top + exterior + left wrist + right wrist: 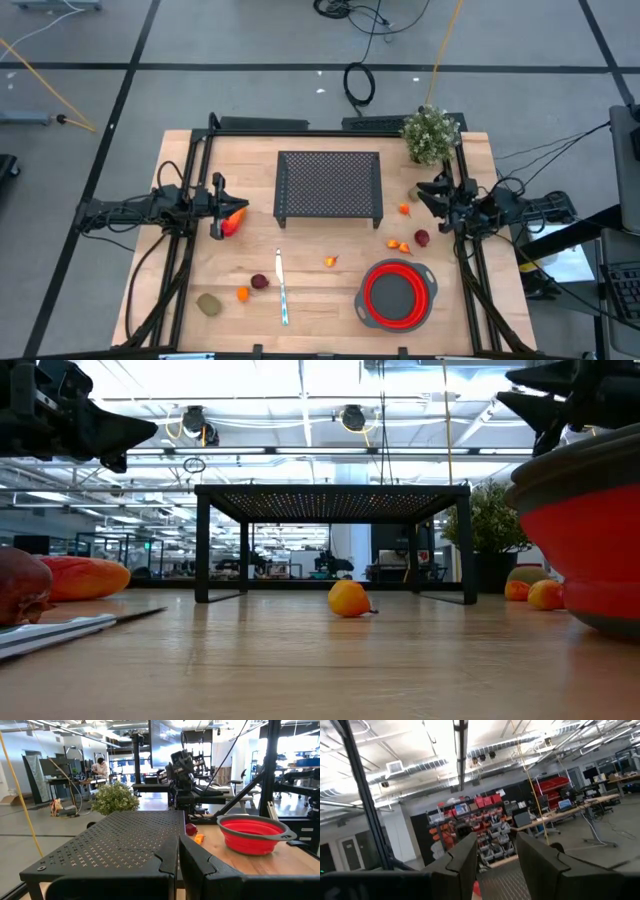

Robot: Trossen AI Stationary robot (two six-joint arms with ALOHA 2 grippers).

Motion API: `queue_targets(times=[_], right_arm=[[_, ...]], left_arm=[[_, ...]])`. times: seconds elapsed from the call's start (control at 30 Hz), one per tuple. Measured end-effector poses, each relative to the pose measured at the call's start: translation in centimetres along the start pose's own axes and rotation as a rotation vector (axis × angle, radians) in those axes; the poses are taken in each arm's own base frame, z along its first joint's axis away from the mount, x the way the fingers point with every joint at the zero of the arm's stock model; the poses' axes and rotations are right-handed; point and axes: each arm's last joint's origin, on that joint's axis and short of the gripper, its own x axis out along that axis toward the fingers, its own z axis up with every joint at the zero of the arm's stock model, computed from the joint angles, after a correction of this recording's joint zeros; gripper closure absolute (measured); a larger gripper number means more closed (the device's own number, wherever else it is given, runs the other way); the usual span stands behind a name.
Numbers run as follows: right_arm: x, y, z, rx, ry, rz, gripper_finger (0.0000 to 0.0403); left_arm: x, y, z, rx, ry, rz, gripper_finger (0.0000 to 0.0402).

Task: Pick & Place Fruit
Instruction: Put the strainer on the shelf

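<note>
Wooden table (330,310) front edge: knife (282,290), red bowl (399,294) near it.

A pale wooden table (330,300) carries a black perforated metal rack (329,186) at its centre, a small potted green plant (431,134) at a back corner and a round red collapsible bowl with a grey rim (398,293). A silver knife with a pale handle (282,287) lies near the front, with a brown-green kiwi-like fruit (209,304), small orange fruits (242,294) and dark red-purple fruits (260,282) scattered about.
</note>
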Motion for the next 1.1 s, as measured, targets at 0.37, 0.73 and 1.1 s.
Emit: queue_targets(times=[0.37, 0.73, 1.1], right_arm=[[3.7, 2.7, 3.1, -0.067, 0.397, 0.126, 0.0273], [8.5, 5.6, 3.9, -0.133, 0.858, 0.225, 0.0273], [9.7, 8.5, 3.8, -0.192, 1.139, 0.29, 0.0273]], left_arm=[[0.0, 0.0, 0.0, 0.002, 0.0, 0.0, 0.0382], [0.0, 0.0, 0.0, 0.001, 0.001, -0.001, 0.0382], [0.0, 0.0, 0.0, 0.0, 0.001, -0.001, 0.0382]])
